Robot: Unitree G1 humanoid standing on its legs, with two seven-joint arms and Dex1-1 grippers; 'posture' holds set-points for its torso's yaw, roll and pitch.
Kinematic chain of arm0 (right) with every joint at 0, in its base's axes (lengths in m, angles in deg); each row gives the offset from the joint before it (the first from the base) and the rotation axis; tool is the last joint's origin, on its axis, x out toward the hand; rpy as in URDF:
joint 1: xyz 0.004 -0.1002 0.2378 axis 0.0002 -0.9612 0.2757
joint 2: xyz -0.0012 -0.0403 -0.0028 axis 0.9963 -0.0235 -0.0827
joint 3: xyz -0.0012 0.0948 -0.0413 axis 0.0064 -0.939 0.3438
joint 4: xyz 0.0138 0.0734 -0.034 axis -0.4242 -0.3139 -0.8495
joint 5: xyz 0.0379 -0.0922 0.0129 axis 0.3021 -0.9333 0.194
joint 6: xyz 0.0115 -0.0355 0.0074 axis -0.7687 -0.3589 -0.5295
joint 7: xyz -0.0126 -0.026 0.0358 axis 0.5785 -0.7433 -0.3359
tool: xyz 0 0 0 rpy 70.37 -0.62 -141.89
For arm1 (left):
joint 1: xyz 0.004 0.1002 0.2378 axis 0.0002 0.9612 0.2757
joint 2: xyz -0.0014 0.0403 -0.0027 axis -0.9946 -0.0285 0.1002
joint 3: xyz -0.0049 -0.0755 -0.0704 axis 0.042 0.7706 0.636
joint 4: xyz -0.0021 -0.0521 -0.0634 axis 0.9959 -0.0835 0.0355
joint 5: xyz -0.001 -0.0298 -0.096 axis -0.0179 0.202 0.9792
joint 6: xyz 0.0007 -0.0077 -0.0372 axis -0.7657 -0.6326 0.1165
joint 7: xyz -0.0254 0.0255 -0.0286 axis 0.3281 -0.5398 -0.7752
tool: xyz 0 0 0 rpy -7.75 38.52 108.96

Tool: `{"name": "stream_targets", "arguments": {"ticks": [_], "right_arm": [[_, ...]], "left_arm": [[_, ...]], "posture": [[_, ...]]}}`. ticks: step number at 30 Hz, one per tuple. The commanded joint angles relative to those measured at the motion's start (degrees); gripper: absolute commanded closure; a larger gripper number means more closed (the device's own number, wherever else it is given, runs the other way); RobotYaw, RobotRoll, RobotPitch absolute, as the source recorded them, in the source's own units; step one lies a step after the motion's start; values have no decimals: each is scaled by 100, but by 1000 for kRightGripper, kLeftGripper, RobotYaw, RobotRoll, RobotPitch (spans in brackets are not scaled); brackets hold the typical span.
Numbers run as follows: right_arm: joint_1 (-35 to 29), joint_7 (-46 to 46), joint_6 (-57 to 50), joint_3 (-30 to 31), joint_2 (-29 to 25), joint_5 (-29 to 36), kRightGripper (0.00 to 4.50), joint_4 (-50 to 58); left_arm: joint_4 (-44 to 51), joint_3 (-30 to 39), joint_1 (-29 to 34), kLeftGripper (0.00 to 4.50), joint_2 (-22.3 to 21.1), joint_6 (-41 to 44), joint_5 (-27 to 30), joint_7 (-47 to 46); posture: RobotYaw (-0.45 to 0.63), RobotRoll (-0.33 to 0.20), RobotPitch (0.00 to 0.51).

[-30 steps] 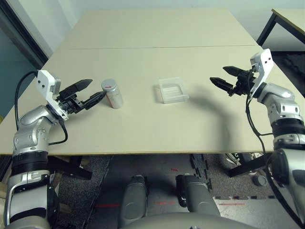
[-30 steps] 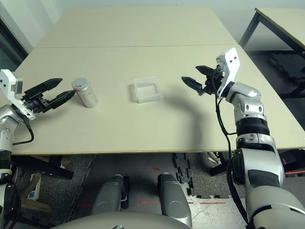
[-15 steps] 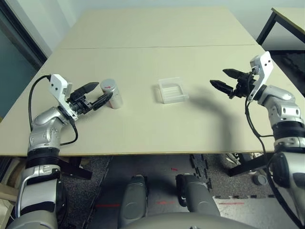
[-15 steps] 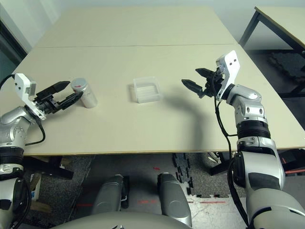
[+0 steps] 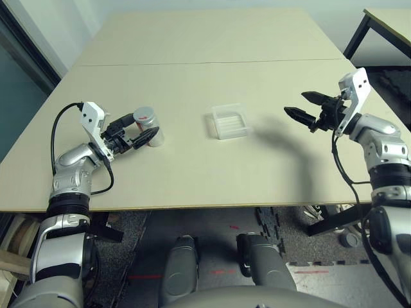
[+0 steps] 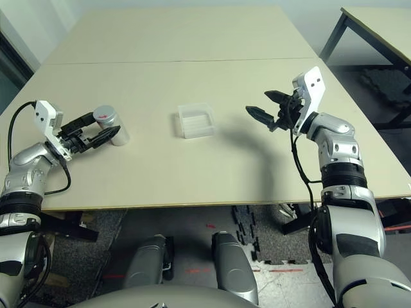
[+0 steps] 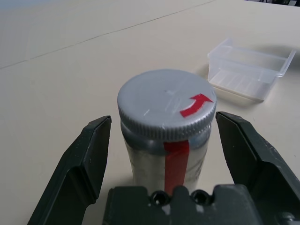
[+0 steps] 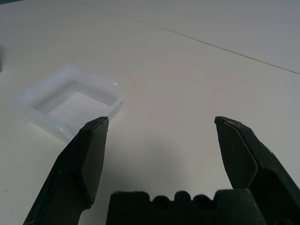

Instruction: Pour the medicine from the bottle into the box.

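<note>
Standing upright, cap point(image 7: 166, 105) up, the bottle point(image 5: 148, 126) sits between the left gripper's point(image 5: 138, 131) spread fingers; the right gripper point(image 5: 304, 106) hangs agape over the beige table point(image 5: 212, 45).

Open desk point(image 5: 192, 83) across the upper frame and between bottle point(image 5: 148, 126) and box point(image 5: 230, 121). At left of frame, bottle standing between the spread fingers of the left gripper point(image 5: 136, 129), a narrow gap on each side. At right, right gripper point(image 5: 304, 107) held wide above bare desk, well apart from the box.
</note>
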Motion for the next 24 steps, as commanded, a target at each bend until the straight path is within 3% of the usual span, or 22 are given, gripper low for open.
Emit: {"name": "stream_targets", "arguments": {"ticks": [1, 8, 13, 14, 18, 24], "right_arm": [[-70, -3, -71, 15, -46, 43, 0, 166], [-114, 6, -133, 6, -53, 62, 0, 288], [-233, 5, -207, 0, -73, 84, 0, 445], [-246, 1, -246, 7, -83, 85, 0, 474], [-118, -44, -465, 70, -128, 88, 0, 549], [208, -391, -1752, 723, 96, 227, 0, 1586]], "left_arm": [[-354, -88, -111, 29, 123, -212, -148, 23], [-799, -170, -299, 29, 229, -483, -309, 61], [-1026, -189, -371, 1701, 276, -557, -296, 164], [-1083, -184, -386, 1859, 279, -562, -288, 189], [-1104, -251, -478, 1855, 218, -441, -286, 497], [-357, -608, -657, 1855, 117, 566, -104, 1702]], "posture": [[-94, 0, 119], [-110, 0, 110], [-116, 0, 104], [-116, 0, 104], [-109, 0, 103], [-91, 0, 97]]}}
